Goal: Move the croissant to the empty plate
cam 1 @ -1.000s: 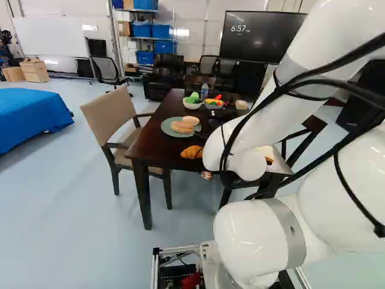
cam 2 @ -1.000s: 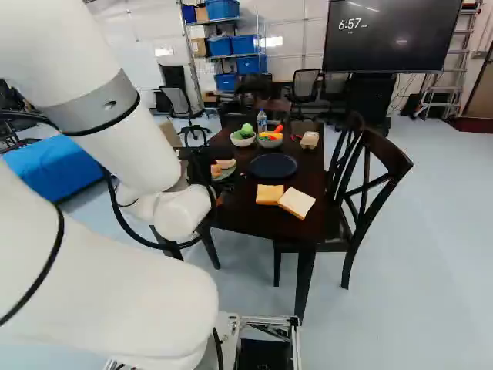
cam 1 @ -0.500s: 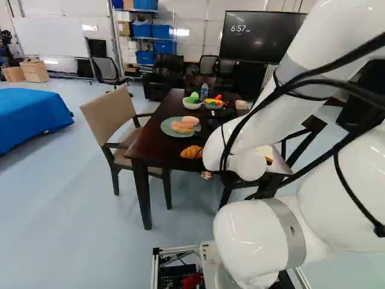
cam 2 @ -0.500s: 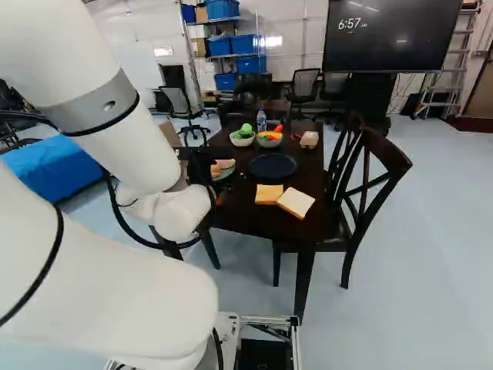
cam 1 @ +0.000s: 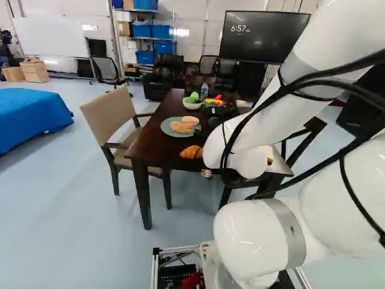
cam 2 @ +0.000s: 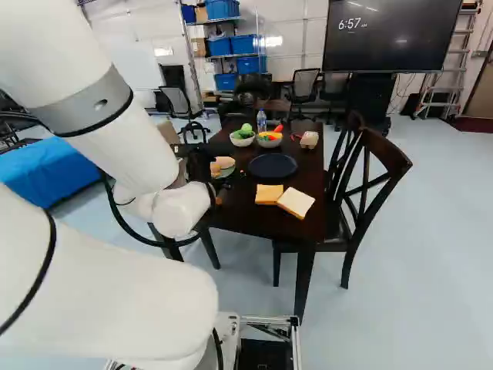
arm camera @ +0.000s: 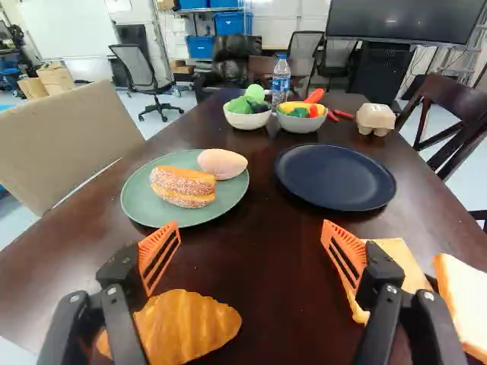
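The pincer [cam 2: 199, 163] is hanging released over the bench [arm camera: 259, 251], its orange pads standing well apart. The croissant [arm camera: 190, 327] is lying on the bench, partly hidden by one finger and ungripped. The dark blue plate [arm camera: 335, 176] is sitting empty ahead, between the green plate [arm camera: 141, 199] and the bread slices [arm camera: 399, 255].

Rear base views and the closer wrist view share one table [arm camera: 266, 258].

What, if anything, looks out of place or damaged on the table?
Nothing looks spilled or damaged. Slightly odd: the croissant and the two bread slices lie directly on the tabletop, while the dark blue plate holds nothing.
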